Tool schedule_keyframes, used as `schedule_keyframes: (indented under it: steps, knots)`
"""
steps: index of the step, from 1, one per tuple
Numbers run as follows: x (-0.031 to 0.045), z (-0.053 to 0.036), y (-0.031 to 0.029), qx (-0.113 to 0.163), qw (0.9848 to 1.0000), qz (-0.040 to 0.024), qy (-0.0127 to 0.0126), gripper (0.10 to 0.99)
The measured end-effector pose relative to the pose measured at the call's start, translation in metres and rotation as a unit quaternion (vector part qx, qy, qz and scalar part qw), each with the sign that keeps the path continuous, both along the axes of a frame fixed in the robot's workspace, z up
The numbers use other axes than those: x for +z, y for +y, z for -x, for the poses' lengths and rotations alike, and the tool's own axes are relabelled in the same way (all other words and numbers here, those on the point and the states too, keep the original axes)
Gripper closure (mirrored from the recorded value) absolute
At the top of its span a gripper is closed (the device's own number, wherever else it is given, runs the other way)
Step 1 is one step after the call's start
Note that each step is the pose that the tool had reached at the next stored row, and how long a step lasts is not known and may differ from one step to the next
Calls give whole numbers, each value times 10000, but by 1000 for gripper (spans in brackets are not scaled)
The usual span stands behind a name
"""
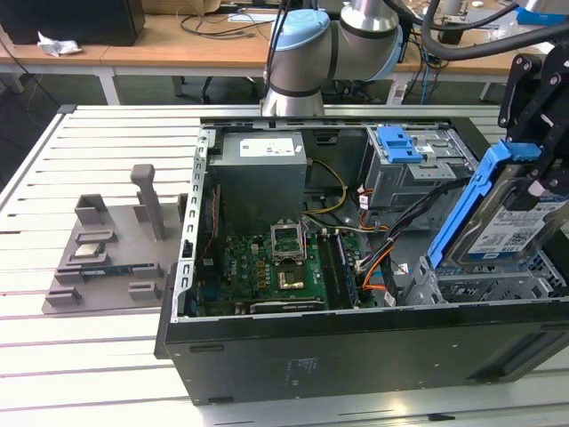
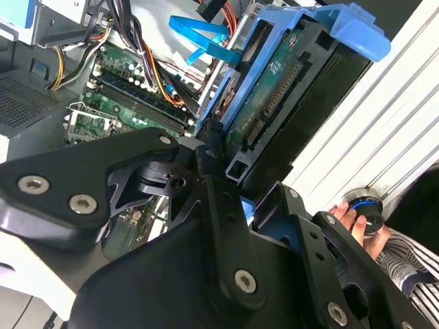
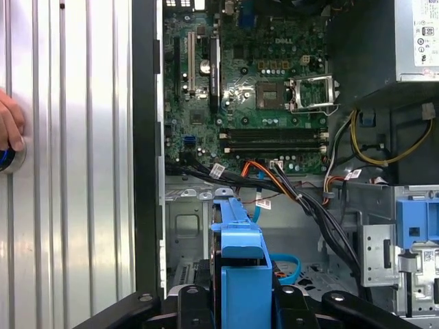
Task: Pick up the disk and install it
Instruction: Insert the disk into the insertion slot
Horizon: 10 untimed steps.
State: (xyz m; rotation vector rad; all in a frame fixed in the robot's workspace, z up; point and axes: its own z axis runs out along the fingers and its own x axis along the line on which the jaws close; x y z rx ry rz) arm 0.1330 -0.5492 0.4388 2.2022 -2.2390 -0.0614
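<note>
1. My gripper [image 1: 540,173] is gripping the disk [image 1: 507,222], with the jaws pressing shut on its blue carrier.
2. I am holding the disk tilted in the air, over the metal drive cage [image 1: 484,289] at the exterior view's right of the open computer case [image 1: 356,356].
3. The picking up is done, I judge.
4. The installing is not done. The disk is not yet sitting inside the cage. Its lower end is hanging near it.

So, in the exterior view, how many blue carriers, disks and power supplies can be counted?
Blue carriers: 2, one around the disk, one on the metal cage
Disks: 1
Power supplies: 1
Total: 4
</note>
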Motion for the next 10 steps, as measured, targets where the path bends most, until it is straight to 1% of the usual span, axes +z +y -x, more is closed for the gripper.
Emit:
schedule_keyframes:
  steps: [2,5,8,9,10]
  knots:
    - [-14,0,1,0,10000,12,0,722]
    - [-57,0,1,0,10000,22,0,722]
    - [-115,0,1,1,10000,21,0,722]
    - [-140,0,1,0,10000,21,0,722]
    - [-183,-1,0,1,10000,21,0,722]
